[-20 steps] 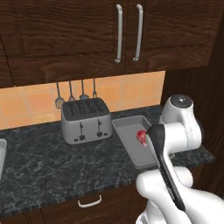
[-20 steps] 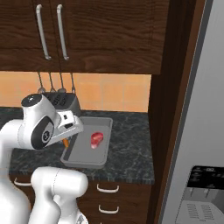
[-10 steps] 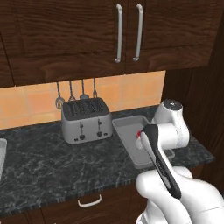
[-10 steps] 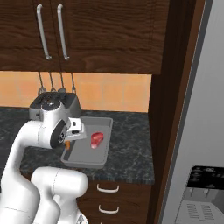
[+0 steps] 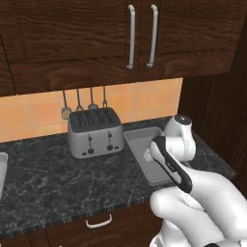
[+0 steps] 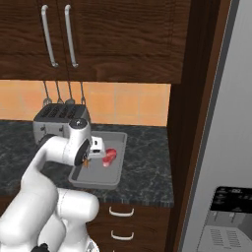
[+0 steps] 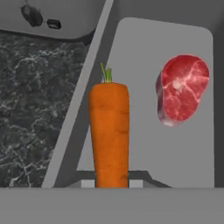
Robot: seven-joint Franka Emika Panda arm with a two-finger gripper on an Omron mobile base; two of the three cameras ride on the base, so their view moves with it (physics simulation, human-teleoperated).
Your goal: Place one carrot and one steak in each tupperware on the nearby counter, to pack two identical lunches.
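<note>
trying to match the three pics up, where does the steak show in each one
Left base view: I can't make out the steak; the arm covers much of the tupperware.
Right base view: steak lies in the tupperware, just right of the wrist.
Hand view: steak upper right on the tray floor, right of the carrot.
Shared landmark: the toaster beside the tray.

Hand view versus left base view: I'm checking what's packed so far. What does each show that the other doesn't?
Hand view alone: the carrot held in the shut gripper above the tupperware, and a raw steak lying in that tray.

Left base view alone: the cabinet doors, hanging utensils, and the robot's arm covering part of the tray.

Both: the grey tupperware, the toaster beside it, and the black counter.
</note>
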